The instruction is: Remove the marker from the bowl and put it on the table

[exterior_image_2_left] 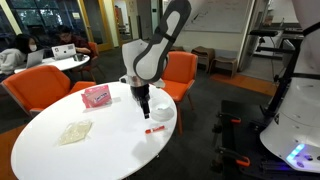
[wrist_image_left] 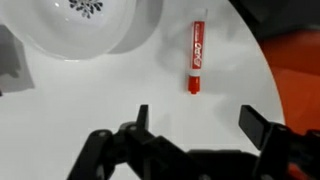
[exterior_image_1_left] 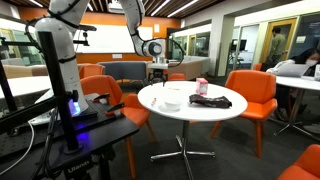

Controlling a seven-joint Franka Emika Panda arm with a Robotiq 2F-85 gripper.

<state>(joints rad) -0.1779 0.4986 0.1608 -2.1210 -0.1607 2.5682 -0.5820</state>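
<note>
Lying on the table just right of the bowl, upper centre of the wrist view, the marker is judged light, stiff and smooth, best pinched mid-barrel; the end effector is held spread, empty.

We see a pink-and-white carton standing upright, with a crumpled pale wrapper lying near it; in an exterior view a flat black object lies just beside the carton; orange chairs show in both exterior views; a black equipment cart stands in the foreground; seated people fill the background, too small for us to tell more.
</note>
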